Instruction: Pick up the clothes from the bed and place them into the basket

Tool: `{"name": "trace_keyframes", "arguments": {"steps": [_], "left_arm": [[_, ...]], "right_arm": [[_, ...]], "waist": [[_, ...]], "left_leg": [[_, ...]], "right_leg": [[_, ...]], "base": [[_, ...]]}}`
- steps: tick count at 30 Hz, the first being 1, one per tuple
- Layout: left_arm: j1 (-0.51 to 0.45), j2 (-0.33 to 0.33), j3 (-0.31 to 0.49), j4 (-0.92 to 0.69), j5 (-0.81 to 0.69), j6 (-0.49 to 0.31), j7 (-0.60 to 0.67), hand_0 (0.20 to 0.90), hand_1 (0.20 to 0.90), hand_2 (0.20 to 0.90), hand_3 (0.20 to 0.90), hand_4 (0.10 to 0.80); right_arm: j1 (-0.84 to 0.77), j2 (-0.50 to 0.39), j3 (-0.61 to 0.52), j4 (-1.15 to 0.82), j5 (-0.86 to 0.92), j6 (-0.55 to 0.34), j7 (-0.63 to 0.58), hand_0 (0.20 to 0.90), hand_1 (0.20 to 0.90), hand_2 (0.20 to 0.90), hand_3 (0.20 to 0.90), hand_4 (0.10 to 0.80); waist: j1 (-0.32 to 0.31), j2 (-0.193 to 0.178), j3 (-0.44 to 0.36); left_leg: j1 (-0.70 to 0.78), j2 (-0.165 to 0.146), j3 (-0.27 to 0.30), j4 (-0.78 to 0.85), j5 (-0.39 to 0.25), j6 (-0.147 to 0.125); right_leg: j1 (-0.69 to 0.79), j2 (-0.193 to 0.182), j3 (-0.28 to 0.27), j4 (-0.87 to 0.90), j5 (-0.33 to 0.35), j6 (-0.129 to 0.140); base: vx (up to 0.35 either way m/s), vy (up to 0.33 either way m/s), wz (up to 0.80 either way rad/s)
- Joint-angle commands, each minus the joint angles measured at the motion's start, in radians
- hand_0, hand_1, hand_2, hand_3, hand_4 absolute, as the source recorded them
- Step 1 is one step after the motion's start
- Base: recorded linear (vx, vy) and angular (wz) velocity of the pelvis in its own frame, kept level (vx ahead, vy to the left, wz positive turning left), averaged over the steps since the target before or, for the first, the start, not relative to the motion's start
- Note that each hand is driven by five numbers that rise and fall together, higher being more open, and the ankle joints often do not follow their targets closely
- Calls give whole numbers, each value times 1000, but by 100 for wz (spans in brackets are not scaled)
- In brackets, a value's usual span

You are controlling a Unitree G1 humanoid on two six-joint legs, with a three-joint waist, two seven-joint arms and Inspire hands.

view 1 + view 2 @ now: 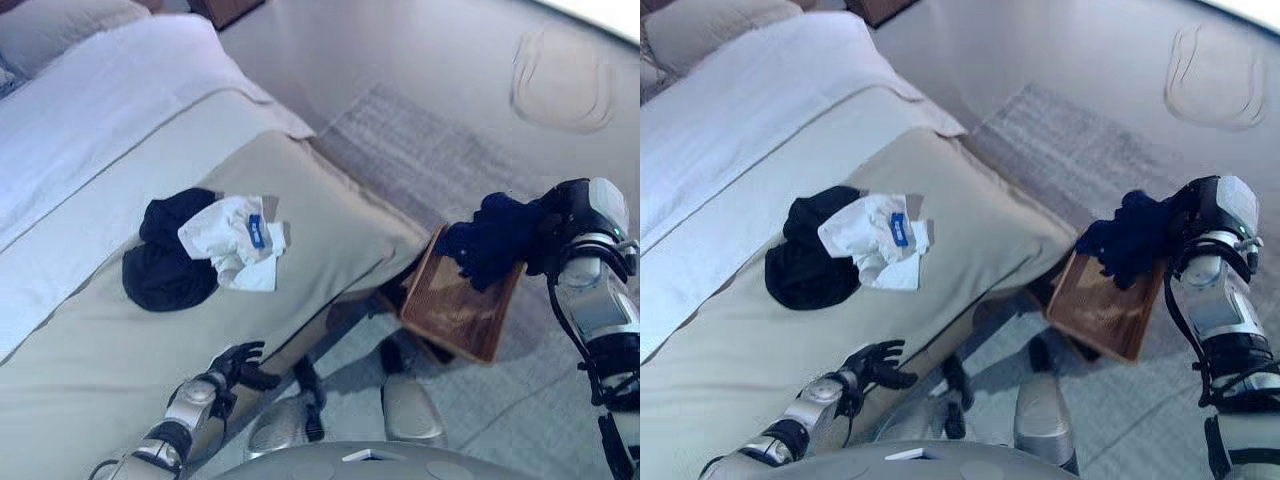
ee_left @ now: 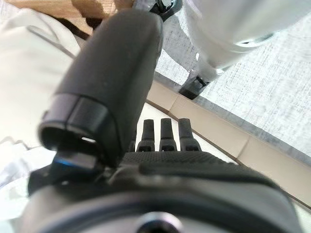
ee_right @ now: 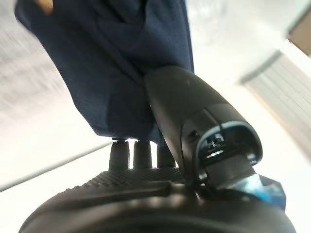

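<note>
A navy cloth (image 1: 492, 238) hangs bunched from my right hand (image 1: 562, 222), which is shut on it just over the far rim of the brown woven basket (image 1: 452, 300). In the right wrist view the thumb (image 3: 194, 126) presses the navy cloth (image 3: 112, 63) against the fingers. The basket stands tilted on the floor beside the bed's corner. On the beige bedcover (image 1: 330, 230) lie a dark garment (image 1: 165, 265) and a crumpled white garment (image 1: 235, 240) with a blue tag, touching each other. My left hand (image 1: 236, 364) hovers open at the bed's near edge, holding nothing.
White sheet (image 1: 110, 110) and pillows (image 1: 60, 25) cover the bed's far end. A grey rug (image 1: 420, 150) lies beyond the basket, with pale floor past it. A wooden furniture corner (image 1: 225, 8) shows at the top.
</note>
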Motion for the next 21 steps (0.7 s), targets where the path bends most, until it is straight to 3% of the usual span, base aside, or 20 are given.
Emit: {"name": "trace_keyframes", "arguments": {"steps": [1, 7, 9, 12, 15, 16, 17, 21], "left_arm": [[-42, 22, -17, -38, -81, -63, 44, 900, 900, 900, 900, 800], [-69, 47, -12, -100, -166, -94, 65, 900, 900, 900, 900, 800], [-68, 54, -11, -112, -174, -94, 58, 900, 900, 900, 900, 800], [-63, 68, -19, -142, -184, -94, 35, 900, 900, 900, 900, 800], [-49, 77, -28, -159, -191, -95, 21, 900, 900, 900, 900, 800], [-47, 82, -30, -160, -196, -95, 16, 900, 900, 900, 900, 800], [-43, 84, -32, -161, -196, -93, 13, 900, 900, 900, 900, 800], [-33, 95, -29, -159, -200, -83, 1, 900, 900, 900, 900, 800]], "right_arm": [[-201, -92, 56, -10, -60, -20, -82, 300, 300, 300, 200, 100], [-366, -103, 139, 121, -17, 43, -136, 305, 305, 305, 205, 105], [-385, -109, 149, 149, -15, 53, -130, 900, 900, 900, 900, 800], [-436, -131, 183, 262, 3, 94, -114, 900, 900, 900, 900, 800], [-441, -145, 204, 368, 19, 136, -82, 900, 900, 900, 900, 800], [-433, -150, 210, 399, 24, 143, -65, 900, 900, 900, 900, 800], [-419, -152, 213, 425, 25, 152, -45, 900, 900, 900, 900, 800], [-372, -159, 203, 477, 31, 141, 17, 900, 900, 900, 900, 800]], "waist": [[16, -17, 24], [32, 40, 99], [37, 49, 105], [46, 79, 122], [54, 97, 131], [56, 102, 134], [56, 101, 135], [64, 97, 132]], "left_leg": [[-122, -41, -82, 267, -201, 42], [-285, -60, -101, 333, -172, 38], [-303, -64, -106, 339, -167, 37], [-320, -73, -125, 336, -171, 27], [-321, -76, -132, 307, -146, 22], [-326, -74, -128, 286, -113, 25], [-307, -77, -134, 280, -132, 18], [-282, -73, -136, 245, -117, 14]], "right_leg": [[-64, -1, -105, 116, -85, -72], [-238, 8, -107, 233, -112, -95], [-254, 8, -109, 247, -118, -98], [-282, 11, -105, 289, -160, -101], [-286, 13, -109, 292, -164, -107], [-290, 13, -119, 273, -134, -115], [-274, 12, -117, 278, -162, -110], [-248, 9, -135, 247, -151, -111]], "base": [[-172, -93, -11], [-127, -93, -4], [-4, -49, -6], [26, -33, 4], [-23, 0, 10], [29, 6, 11], [29, 6, 11], [65, 8, 11]]}}
